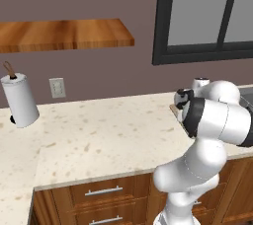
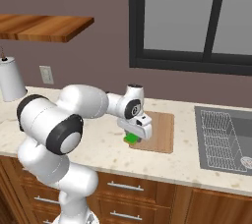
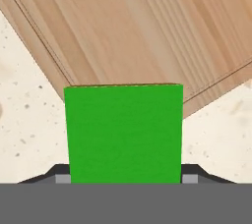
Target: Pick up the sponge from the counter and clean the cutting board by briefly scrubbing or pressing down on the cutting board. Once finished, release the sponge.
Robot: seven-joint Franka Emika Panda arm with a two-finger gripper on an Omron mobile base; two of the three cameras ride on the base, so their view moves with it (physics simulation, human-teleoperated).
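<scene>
The bright green sponge (image 3: 123, 132) sits between the two dark fingertips (image 3: 60, 178) of my gripper (image 3: 125, 179), which is shut on it. In the right base view the sponge (image 2: 131, 140) shows just under the hand, at the near-left corner of the light wooden cutting board (image 2: 160, 129). Seen from the hand, the sponge hangs over that corner of the cutting board (image 3: 138, 31), with the speckled beige counter (image 3: 19, 120) on both sides. I cannot tell whether the sponge touches the board. In the left base view the arm hides most of the board.
A steel sink (image 2: 226, 139) with a rack lies to the board's right. A white paper towel roll (image 1: 20, 99) stands far left near a wall outlet (image 1: 57, 88). A dark wooden shelf (image 1: 64, 34) hangs above the counter (image 1: 99, 135). Drawers with silver handles (image 1: 104, 190) front the counter.
</scene>
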